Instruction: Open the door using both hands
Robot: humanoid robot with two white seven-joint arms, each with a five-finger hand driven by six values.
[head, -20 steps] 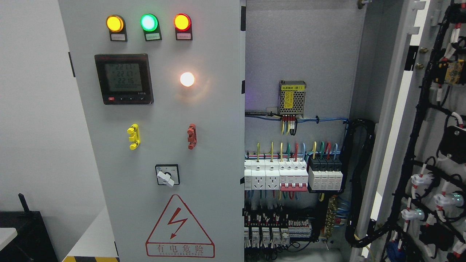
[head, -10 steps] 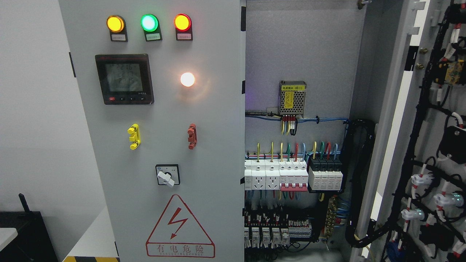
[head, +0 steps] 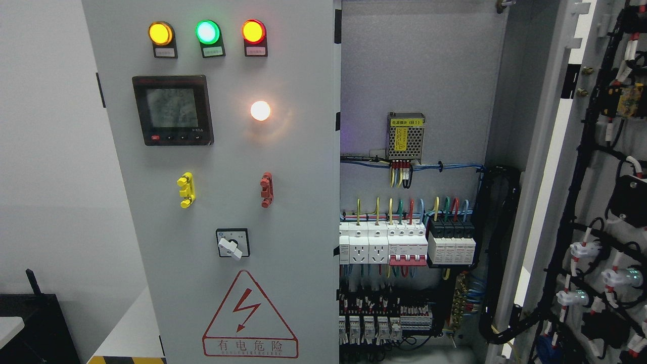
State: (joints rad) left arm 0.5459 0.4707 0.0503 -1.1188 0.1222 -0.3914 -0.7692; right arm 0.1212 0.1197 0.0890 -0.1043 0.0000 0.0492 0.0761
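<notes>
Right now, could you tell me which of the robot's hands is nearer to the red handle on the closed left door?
Neither can be judged: no hand or arm shows in the head view. The red handle sits untouched on the closed left door.

Left door (head: 283, 202): matt grey painted metal, smooth. Back panel (head: 419, 65): grey, finely speckled, matt. Lamps (head: 207, 32): glossy plastic lenses. Meter (head: 172, 109): black plastic, shiny screen. Handles (head: 186, 189): matt yellow and red plastic. Breakers (head: 384, 245): white plastic. Power supply (head: 405, 135): perforated metal. Cable loom (head: 498, 253): black, semi-gloss.
</notes>
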